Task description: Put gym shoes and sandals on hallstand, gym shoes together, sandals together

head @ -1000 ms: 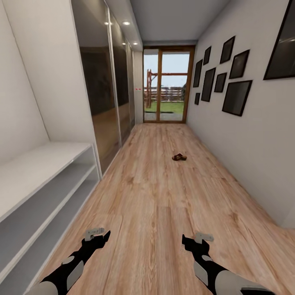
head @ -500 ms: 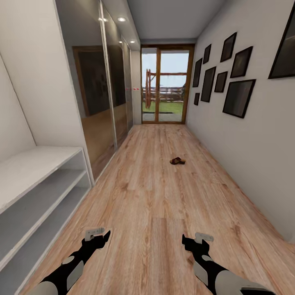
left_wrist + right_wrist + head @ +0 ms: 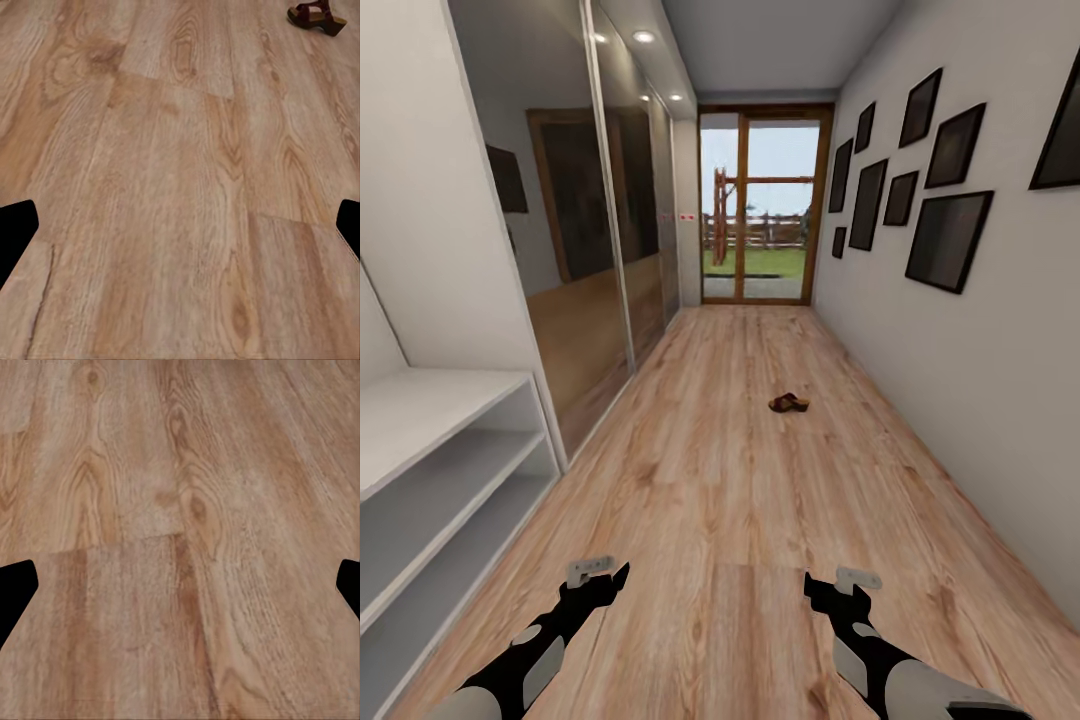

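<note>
Along the left edge of the head view stands the wide, low, pale-grey hallstand (image 3: pixel 440 440), its flat top and two open shelf tiers bare as far as they show. Beside it, in the upper left, runs a tall mirrored sliding wardrobe (image 3: pixel 590 250). Low in the frame, the left gripper (image 3: pixel 598 580) hangs above the light brown wood-plank corridor floor (image 3: pixel 710 500) with its fingers spread wide and nothing between them. Just right of centre, well ahead of both arms, a single dark brown woven-strap sandal (image 3: pixel 788 403) lies on the planks; it also appears at the far edge of the left wrist view (image 3: pixel 316 13). It looks light, with soft, yielding straps over a stiffer sole, so pinching across the sole edges or heel seems surer than taking the straps. Further right, the right gripper (image 3: pixel 840 590) is likewise fully open and empty. Dark framed pictures (image 3: pixel 950 230) line the right wall.
</note>
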{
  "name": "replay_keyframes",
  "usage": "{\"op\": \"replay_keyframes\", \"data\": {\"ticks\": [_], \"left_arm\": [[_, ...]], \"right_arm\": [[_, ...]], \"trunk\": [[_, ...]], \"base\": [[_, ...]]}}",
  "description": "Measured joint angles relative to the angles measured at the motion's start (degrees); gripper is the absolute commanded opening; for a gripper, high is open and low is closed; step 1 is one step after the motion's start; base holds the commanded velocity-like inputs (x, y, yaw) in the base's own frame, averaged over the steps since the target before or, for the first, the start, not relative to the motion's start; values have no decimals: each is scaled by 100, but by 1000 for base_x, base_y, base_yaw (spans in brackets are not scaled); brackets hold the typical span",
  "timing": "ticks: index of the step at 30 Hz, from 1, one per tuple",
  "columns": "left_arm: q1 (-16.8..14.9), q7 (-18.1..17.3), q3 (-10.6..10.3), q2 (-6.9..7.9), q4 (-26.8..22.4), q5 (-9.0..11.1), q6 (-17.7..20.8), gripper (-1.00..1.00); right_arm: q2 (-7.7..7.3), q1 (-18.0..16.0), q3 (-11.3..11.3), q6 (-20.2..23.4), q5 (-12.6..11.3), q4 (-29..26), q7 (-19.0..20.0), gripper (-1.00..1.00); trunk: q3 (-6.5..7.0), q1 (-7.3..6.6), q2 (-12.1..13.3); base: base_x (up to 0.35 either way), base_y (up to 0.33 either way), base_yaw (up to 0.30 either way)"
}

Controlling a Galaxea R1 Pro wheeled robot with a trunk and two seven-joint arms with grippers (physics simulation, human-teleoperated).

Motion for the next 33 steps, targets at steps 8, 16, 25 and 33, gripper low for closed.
{"op": "replay_keyframes", "data": {"ticks": [8, 16, 25, 33], "left_arm": [[0, 0, 0, 0, -1, 0, 0, 100], [0, 0, 0, 0, 3, 0, 0, 100], [0, 0, 0, 0, 3, 0, 0, 100], [0, 0, 0, 0, 3, 0, 0, 100]], "right_arm": [[0, 0, 0, 1, 0, 0, -1, 100], [0, 0, 0, 3, -1, 0, -3, 100], [0, -2, 0, 0, -1, 1, 0, 100], [0, 0, 0, 1, -1, 0, 3, 100]], "trunk": [[0, 0, 0], [0, 0, 0], [0, 0, 0], [0, 0, 0]], "base": [[341, -162, 0], [340, -162, 0], [341, -162, 0], [341, -162, 0]]}}
